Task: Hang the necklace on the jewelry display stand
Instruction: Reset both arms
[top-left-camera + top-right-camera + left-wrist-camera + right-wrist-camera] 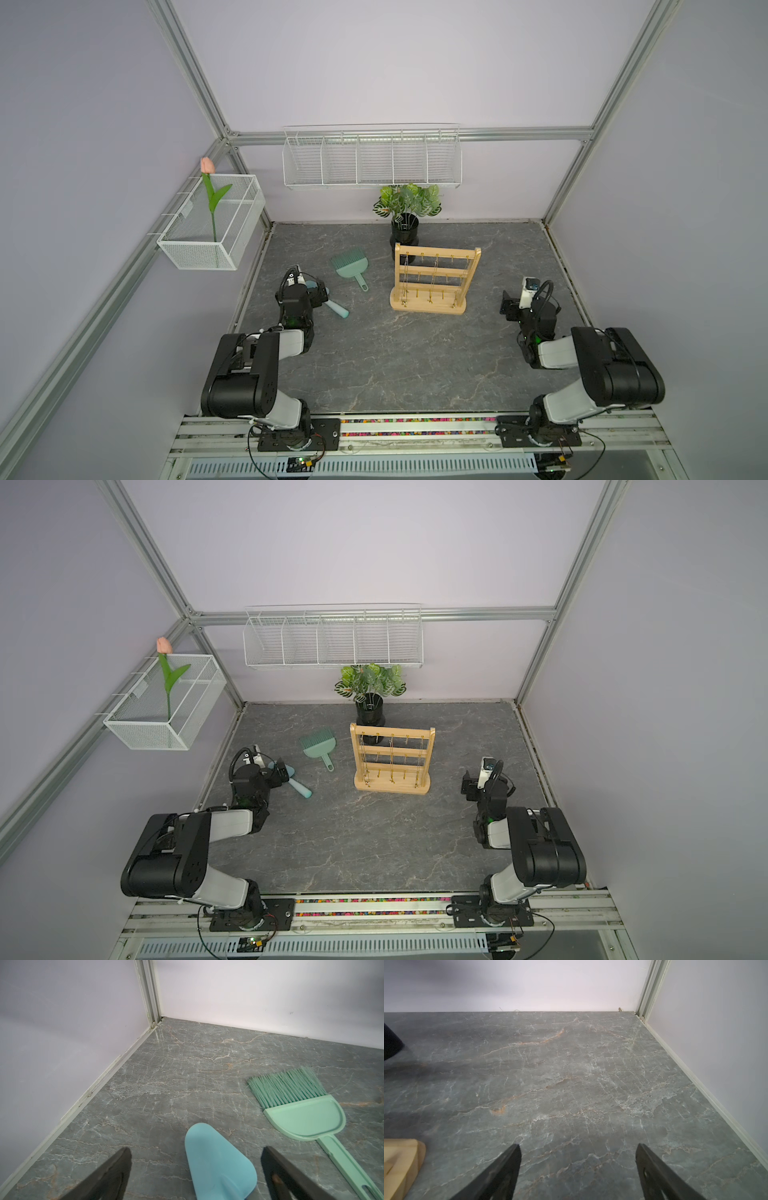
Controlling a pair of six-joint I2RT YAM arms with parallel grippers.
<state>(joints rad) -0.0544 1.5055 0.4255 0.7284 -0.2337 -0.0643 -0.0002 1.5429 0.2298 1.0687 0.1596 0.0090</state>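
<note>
Left gripper (196, 1152) spread wide astride a blue scoop (218, 1169); right gripper (578, 1147) spread too, empty. Pale wood stand (434, 273) upright mid-table on an oblong base, between both: three crossbars, gold hooks, thin chains (404, 276) dangling. Green brush (351, 268) left of it, plant (406, 208) behind.

A green brush (350, 266) and a blue scoop (218, 1165) lie on the gray table (395, 365). A leafy plant (409, 201) stands in a black pot (404, 237). A pink tulip (207, 165) stands in a white basket (195, 253).
</note>
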